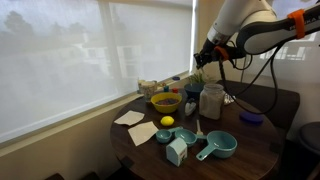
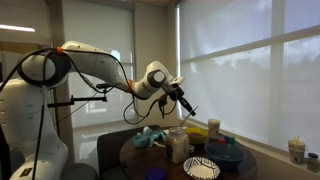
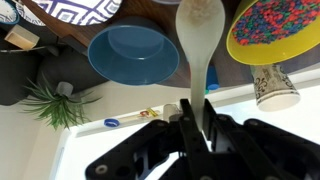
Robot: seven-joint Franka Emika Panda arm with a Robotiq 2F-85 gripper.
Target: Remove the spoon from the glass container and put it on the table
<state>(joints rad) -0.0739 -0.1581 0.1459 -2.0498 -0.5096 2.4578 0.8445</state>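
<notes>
Pale beige spoon (image 3: 200, 40), blue bowl (image 3: 133, 53), yellow bowl (image 1: 165, 105), dark brown table (image 1: 250, 152)

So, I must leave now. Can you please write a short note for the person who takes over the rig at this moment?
Gripper: jaws shut on the handle of the spoon.
Spoon: held in the air, clear of the glass jar.
Done: the spoon is out of the jar.
Left: lower it onto a bare part of the table, open the jaws, pull back.
</notes>
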